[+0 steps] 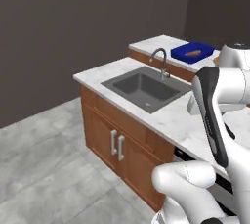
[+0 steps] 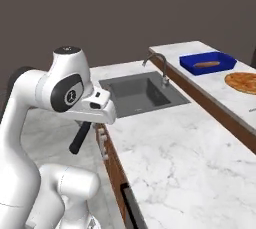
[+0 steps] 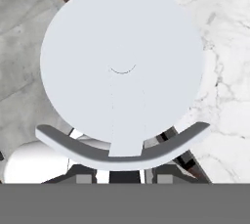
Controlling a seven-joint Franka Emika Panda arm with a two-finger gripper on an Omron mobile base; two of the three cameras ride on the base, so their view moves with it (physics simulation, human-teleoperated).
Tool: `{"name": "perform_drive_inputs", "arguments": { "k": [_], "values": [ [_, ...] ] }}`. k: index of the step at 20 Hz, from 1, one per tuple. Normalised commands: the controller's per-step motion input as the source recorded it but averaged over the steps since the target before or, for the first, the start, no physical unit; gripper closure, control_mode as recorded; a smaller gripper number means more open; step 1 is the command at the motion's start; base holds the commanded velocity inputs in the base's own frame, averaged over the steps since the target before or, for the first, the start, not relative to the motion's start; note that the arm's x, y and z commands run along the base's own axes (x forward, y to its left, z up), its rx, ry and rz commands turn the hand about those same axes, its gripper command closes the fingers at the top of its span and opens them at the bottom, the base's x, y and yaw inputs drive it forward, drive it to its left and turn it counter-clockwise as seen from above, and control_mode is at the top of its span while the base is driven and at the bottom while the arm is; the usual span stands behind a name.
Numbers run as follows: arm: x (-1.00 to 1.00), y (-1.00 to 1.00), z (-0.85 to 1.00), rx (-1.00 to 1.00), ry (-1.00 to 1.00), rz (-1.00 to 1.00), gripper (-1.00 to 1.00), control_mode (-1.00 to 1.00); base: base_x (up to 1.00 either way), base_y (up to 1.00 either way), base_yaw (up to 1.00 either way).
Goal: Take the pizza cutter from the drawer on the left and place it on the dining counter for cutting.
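Note:
The pizza cutter (image 3: 122,66) looms in the hand view, its round pale-grey wheel facing the camera above a dark curved guard (image 3: 122,152). Its neck runs down between my gripper (image 3: 125,177) fingers, which are shut on it. In the right base view my gripper (image 2: 90,123) hangs off the worktop's front edge, over the floor, and a dark rod-like part (image 2: 80,139) of the cutter slants down from it. The dining counter (image 2: 210,88) is the raised marble top behind the sink, far right. The drawer shows as a dark slot under the worktop's front edge, near me.
A sink (image 2: 140,93) with a curved tap (image 2: 156,60) is set in the marble worktop (image 2: 175,153). On the raised counter are a blue tray (image 2: 207,64) and a pizza (image 2: 243,82). Brown cabinet doors (image 1: 117,142) face grey floor (image 1: 44,169).

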Motion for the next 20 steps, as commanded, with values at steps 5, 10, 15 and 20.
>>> {"name": "perform_drive_inputs", "arguments": {
  "k": [5, 10, 15, 20],
  "values": [
    [0.0, 0.0, 0.0, 0.0, 0.0, 0.0, 1.0, 1.0, 0.02, 0.92, -0.56],
    [0.0, 0.0, 0.0, 0.0, 0.0, 0.0, 1.0, 1.0, 0.01, 1.0, -0.52],
    [0.0, 0.0, 0.0, 0.0, 0.0, 0.0, 1.0, 1.0, 0.03, 1.0, -0.41],
    [0.0, 0.0, 0.0, 0.0, 0.0, 0.0, 1.0, 1.0, 0.42, 1.0, -0.36]
  ]
}}
